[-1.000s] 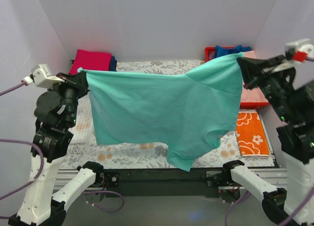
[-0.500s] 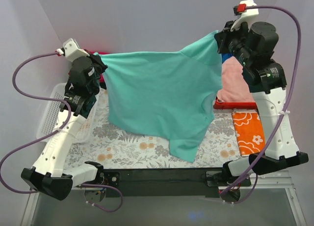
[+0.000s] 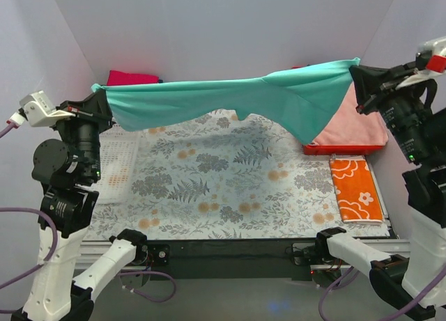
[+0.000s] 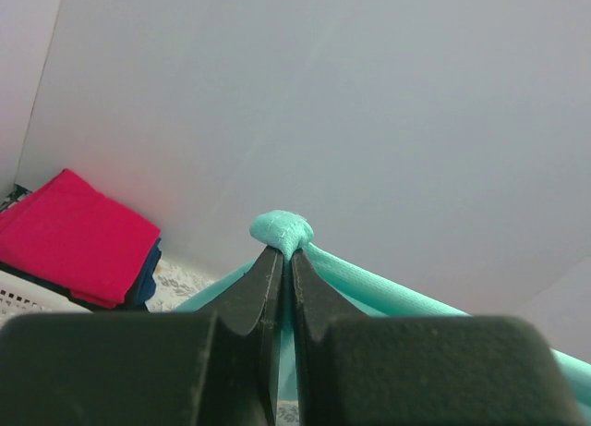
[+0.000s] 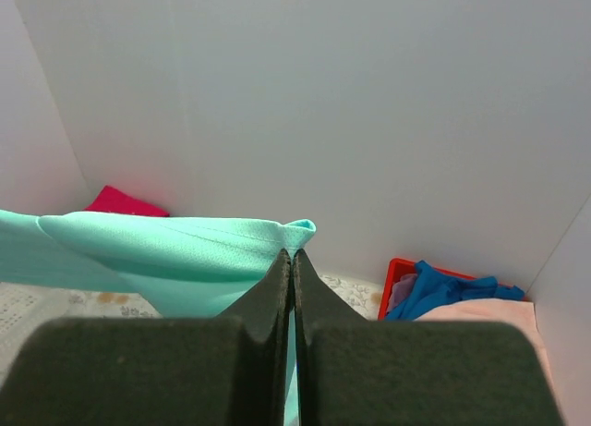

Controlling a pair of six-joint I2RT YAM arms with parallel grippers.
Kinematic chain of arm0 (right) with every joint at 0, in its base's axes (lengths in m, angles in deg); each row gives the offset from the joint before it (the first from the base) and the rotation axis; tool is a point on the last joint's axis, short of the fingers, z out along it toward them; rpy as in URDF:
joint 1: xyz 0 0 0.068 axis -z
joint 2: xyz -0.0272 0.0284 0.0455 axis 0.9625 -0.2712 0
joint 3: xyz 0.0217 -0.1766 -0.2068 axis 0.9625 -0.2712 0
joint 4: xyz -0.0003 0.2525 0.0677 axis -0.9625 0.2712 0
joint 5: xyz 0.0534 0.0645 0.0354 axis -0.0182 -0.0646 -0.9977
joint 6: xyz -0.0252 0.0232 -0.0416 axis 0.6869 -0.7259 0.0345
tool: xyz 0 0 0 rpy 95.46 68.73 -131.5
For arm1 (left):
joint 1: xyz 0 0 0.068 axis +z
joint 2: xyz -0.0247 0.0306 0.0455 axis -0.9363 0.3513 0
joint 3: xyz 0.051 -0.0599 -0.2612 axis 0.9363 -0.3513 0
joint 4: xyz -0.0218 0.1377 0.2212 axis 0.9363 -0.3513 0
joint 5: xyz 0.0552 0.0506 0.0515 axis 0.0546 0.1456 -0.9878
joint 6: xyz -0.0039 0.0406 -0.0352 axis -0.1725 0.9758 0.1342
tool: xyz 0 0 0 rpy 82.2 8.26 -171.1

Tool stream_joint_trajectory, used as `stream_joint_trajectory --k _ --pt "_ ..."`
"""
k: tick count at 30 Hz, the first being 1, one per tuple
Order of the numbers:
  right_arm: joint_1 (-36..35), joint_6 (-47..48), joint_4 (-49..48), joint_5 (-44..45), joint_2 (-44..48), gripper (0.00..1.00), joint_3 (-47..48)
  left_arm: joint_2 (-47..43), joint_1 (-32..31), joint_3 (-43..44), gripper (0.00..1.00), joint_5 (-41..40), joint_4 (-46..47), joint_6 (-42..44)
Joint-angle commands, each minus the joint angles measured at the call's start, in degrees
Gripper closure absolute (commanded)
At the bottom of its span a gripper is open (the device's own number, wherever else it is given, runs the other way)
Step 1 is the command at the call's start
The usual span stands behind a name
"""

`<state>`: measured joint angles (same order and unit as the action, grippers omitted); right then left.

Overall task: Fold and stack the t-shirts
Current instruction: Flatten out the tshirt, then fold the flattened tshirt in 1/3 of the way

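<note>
The mint-teal t-shirt (image 3: 230, 98) hangs stretched in the air across the back of the table, nearly flat and edge-on to the top camera. My left gripper (image 3: 100, 92) is shut on its left corner, which bunches above the fingertips in the left wrist view (image 4: 283, 230). My right gripper (image 3: 355, 69) is shut on its right corner (image 5: 297, 230). A folded magenta t-shirt (image 3: 131, 78) lies on a dark blue one (image 4: 146, 276) at the back left.
A red bin (image 3: 345, 149) at the back right holds pink cloth (image 3: 355, 122) and a blue garment (image 5: 443, 286). An orange flowered cloth (image 3: 357, 189) lies at the right. A white basket (image 3: 115, 169) sits at the left. The floral tablecloth (image 3: 230, 182) lies below the shirt.
Both arms swung the shirt up and back: it hung down as a broad sheet before and is now pulled out nearly level above the table. Both grips held.
</note>
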<state>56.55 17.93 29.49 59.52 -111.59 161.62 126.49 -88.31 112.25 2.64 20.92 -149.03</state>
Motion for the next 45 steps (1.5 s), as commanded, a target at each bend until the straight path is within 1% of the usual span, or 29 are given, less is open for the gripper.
stream_joint_trajectory --k 1,2,3,8,11,13,14,15,16,18,19,20,21,22,23,24,25,26,28,29,30,31,32,34,36,37,39,41,45 --pt "0.05 1.35 3.49 -1.47 2.2 0.99 3.77 -2.45 0.33 0.22 1.0 0.21 -4.23 2.97" --pt "0.14 1.61 4.82 -1.57 1.68 0.99 7.36 -2.19 0.33 1.1 1.0 0.39 -4.5 3.41" --pt "0.14 1.7 5.44 -1.66 1.41 0.99 8.96 -1.76 0.33 3.45 1.0 0.65 -4.76 4.37" --pt "0.14 2.67 5.45 -1.31 -0.25 0.99 13.97 3.24 0.24 10.68 1.0 1.18 -6.17 5.87" --pt "0.14 3.11 4.31 -1.13 -2.71 0.99 14.34 6.06 0.24 14.19 1.0 1.18 -5.91 6.14" --pt "0.14 3.37 2.64 -0.78 -3.69 0.99 11.54 9.23 0.33 14.55 1.0 1.1 -5.03 6.05" --pt "0.14 3.37 -0.06 -0.6 -4.56 0.99 9.78 10.45 0.24 13.86 1.0 0.92 -4.68 5.35" --pt "0.14 3.29 -1.39 -0.43 -5.0 0.99 4.98 12.47 0.33 12.89 1.0 0.92 -4.24 4.83" --pt "0.14 3.2 -2.71 1.31 -5.53 0.99 2.84 13.53 0.24 11.58 1.0 0.66 -3.37 4.04" --pt "0.14 2.85 -6.32 2.47 -8.08 0.99 -2.08 15.29 0.33 5.26 1.0 -0.48 -1.87 0.88" --pt "0.14 2.5 -7.63 2.82 -9.04 0.99 -7.32 17.04 0.33 2.37 1.0 -0.83 0.23 -0.27" --pt "0.14 2.32 -9.04 2.91 -11.31 0.99 -9.81 18.01 0.33 -2.36 1.0 -1.8 1.03 -1.58" --pt "0.14 2.06 -12.1 3.26 -12.64 0.99 -12.1 19.42 0.33 -5.02 1.0 -2.41 1.91 -4.29" --pt "0.14 1.62 -13.87 3.18 -13.96 0.99 -17.08 22.04 0.33 -7.22 1.0 -3.03 3.31 -6.06" --pt "0.14 1.53 -15.8 3.18 -16.67 0.99 -19.04 23.89 0.33 -9.16 1.0 -6.08 3.76 -7.56" --pt "0.31 1.35 -17.56 3.35 -18.44 0.99 -20.8 25.48 0.33 -13.01 1.0 -7.33 3.94 -11.58" --pt "0.57 1.26 -20.19 3.35 -20.46 0.99 -21.78 27.15 0.33 -14.52 1.0 -9.0 4.81 -13.27" --pt "0.92 0.83 -21.35 3.35 -24.92 0.99 -22.57 31.34 0.42 -16.02 1.0 -10.23 5.51 -14.68" --pt "2.15 0.74 -23.72 1.51 -30.03 0.99 -21.62 36.19 1.03 -17.97 1.0 -12.35 8.75 -17.66" --pt "2.51 0.39 -24.25 0.9 -35.54 0.99 -19.35 41.18 1.38 -17.71 1.0 -12.87 9.12 -18.81" --pt "3.12 0.38 -25.04 -0.94 -38.38 0.99 -18.19 44.36 1.82 -17.01 1.0 -12.97 9.21 -19.61" --pt "3.39 0.3 -25.66 -2.35 -41.19 0.99 -16.36 47.0 3.13 -14.91 1.0 -12.88 9.39 -20.92" --pt "3.65 0.38 -26.01 -3.4 -46.35 0.99 -13.55 52.07 3.75 -13.85 1.0 -12.71 9.74 -20.93" --pt "4.18 0.38 -26.54 -4.64 -53.39 0.99 -9.85 56.41 5.33 -10.08 1.0 -13.05 10.62 -20.93" --pt "4.79 0.38 -26.63 -5.96 -57.11 0.99 -5.38 61.67 6.48 -7.26 1.0 -12.36 10.97 -20.93" --pt "4.97 0.38 -26.98 -6.49 -58.52 0.99 -4.22 63.27 7.52 -4.89 1.0 -10.61 11.67 -20.84" --pt "5.67 -1.28 -27.07 -7.98 -62.39 0.99 -0.71 67.22 8.24 -2.77 1.0 -9.8 12.64 -19.62" --pt "5.94 -1.46 -27.07 -8.6 -64.93 0.99 1.06 69.78 8.85 0.99 1.0 -8.41 14.04 -17.78" --pt "6.73 -1.64 -27.33 -9.21 -66.88 0.99 1.77 74.27 9.21 6.55 1.0 -7.52 15.19 -14.35"
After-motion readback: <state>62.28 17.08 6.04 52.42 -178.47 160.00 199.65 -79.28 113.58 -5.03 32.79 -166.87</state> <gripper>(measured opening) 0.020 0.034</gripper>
